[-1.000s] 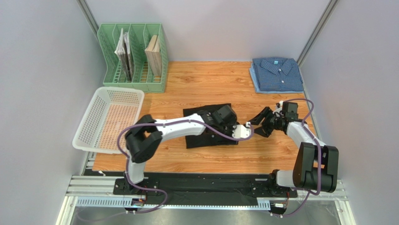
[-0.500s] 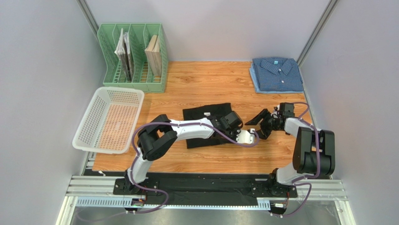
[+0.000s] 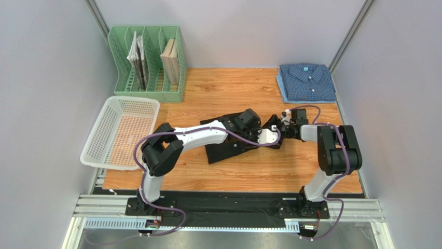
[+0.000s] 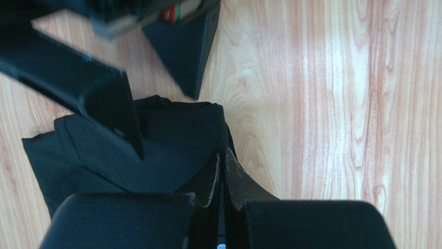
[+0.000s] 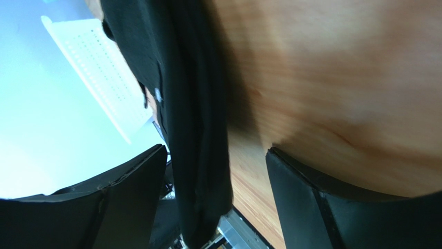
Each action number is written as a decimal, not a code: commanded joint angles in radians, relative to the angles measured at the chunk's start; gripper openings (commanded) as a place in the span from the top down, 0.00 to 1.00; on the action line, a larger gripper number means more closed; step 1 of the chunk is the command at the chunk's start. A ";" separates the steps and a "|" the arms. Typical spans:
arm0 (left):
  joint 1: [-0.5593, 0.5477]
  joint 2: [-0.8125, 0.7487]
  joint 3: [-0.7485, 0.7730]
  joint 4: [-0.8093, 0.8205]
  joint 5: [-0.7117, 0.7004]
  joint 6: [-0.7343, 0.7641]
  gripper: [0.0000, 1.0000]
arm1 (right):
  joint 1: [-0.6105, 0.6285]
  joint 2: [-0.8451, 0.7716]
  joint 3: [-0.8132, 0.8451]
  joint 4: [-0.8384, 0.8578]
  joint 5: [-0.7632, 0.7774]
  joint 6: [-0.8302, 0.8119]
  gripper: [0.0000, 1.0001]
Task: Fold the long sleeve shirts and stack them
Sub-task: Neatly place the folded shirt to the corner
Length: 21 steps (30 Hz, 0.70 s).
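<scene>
From above, the black shirt (image 3: 223, 151) lies in the middle of the wooden tabletop (image 3: 228, 93). It is partly folded, and its right corner is pulled up toward the place where the two arms meet. The blue shirt (image 3: 306, 83) rests folded, collar up, in the upper right corner of that view, well apart from the black one. This view does not show clearly how either claw stands, because the two wrists crowd together just right of centre.

The left wrist view gives what is missing. The left claw (image 4: 222, 168) is at the bottom centre with its two tips pressed together, and the right edge of the black shirt runs in between them, so it is clamped on the cloth. Two dark fingers (image 4: 181, 52) of the other arm hang over the wood and the shirt in the upper left of this frame.

In the right wrist view the right claw (image 5: 215, 153) stands apart. A thick folded edge of the black shirt runs down the frame between its fingers. Whether the cloth touches either finger I cannot tell.

The overhead view shows the green file rack (image 3: 150, 94) at the upper left, with papers standing in it, and the white basket (image 3: 104, 129) just below it at the left edge of the tabletop.
</scene>
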 commanded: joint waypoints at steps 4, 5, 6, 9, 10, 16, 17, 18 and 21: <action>0.015 -0.069 -0.004 0.021 0.072 -0.036 1.00 | 0.093 0.158 0.061 0.221 0.020 0.128 0.26; 0.018 -0.072 -0.002 0.021 0.075 -0.039 1.00 | 0.112 0.179 0.089 0.222 0.017 0.139 0.28; 0.018 -0.074 -0.001 0.019 0.078 -0.037 1.00 | 0.120 0.199 0.104 0.236 0.014 0.151 0.29; 0.026 -0.080 -0.005 0.013 0.080 -0.042 1.00 | 0.133 0.249 0.150 0.236 0.034 0.169 0.37; 0.030 -0.080 -0.010 0.013 0.083 -0.042 1.00 | 0.133 0.258 0.156 0.238 0.049 0.174 0.42; 0.078 -0.118 -0.004 -0.039 0.150 -0.120 0.65 | 0.133 0.203 0.218 0.198 0.094 0.160 1.00; 0.090 -0.132 -0.007 -0.074 0.174 -0.129 0.48 | 0.130 0.189 0.236 0.175 0.105 0.121 1.00; 0.101 -0.173 -0.013 -0.091 0.219 -0.149 0.37 | 0.128 0.178 0.311 0.075 0.115 0.072 1.00; 0.133 -0.262 -0.053 -0.184 0.265 -0.160 0.01 | 0.123 0.169 0.473 -0.193 0.207 -0.161 1.00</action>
